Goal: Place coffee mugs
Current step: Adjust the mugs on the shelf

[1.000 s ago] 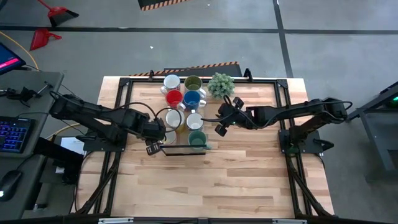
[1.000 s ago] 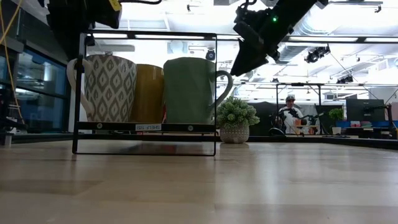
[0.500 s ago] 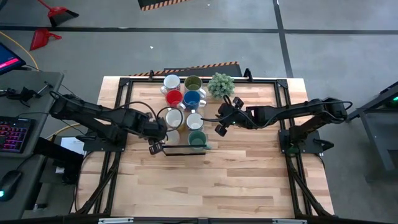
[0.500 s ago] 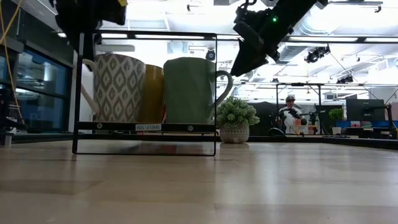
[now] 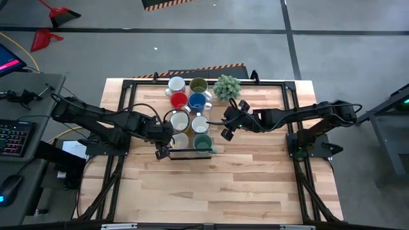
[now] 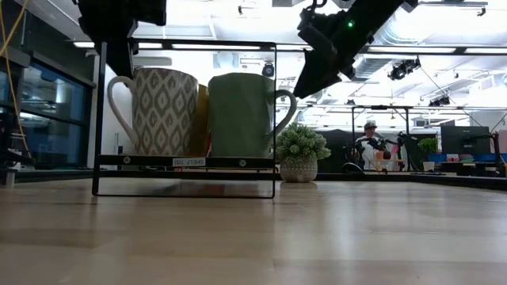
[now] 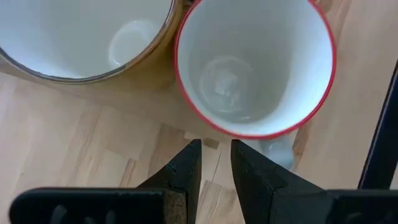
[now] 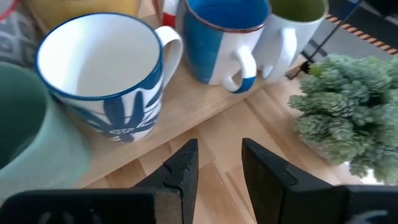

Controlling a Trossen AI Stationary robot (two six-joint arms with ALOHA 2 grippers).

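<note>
Eight mugs (image 5: pixel 189 112) stand bunched in two columns at the far middle of the table (image 5: pixel 255 185), all upright with their mouths up.

The left gripper (image 5: pixel 162 151) hangs above the near left corner of the bunch. In the left wrist view its fingers (image 7: pixel 185 167) are parted by a narrow gap and hold nothing; bare wood shows between them. Just past the fingertips is a patterned mug (image 7: pixel 255 62) with a red rim, its handle turned toward the gripper. A yellow mug (image 7: pixel 81 37) stands touching or almost touching it on the far side.

In the low view the patterned mug (image 6: pixel 162 111) and a teal mug (image 6: pixel 242 115) stand side by side behind a thin black frame (image 6: pixel 186 161).

Farther back in the left column come a red mug (image 5: pixel 179 100) and a white mug (image 5: pixel 176 84). The right column runs from the teal mug through a blue-leaf mug (image 5: pixel 199 123) and a blue mug (image 5: pixel 197 101) to an olive mug (image 5: pixel 198 84).

The right gripper (image 5: pixel 227 131) hovers just to the right of the blue-leaf mug, clear of it. Its fingers (image 8: pixel 180 171) are spread and empty, pointing at the wood between that mug and a small plant (image 5: pixel 227 87), which sits beside the olive mug.

A person (image 6: pixel 368 142) sits far off in the room behind.
</note>
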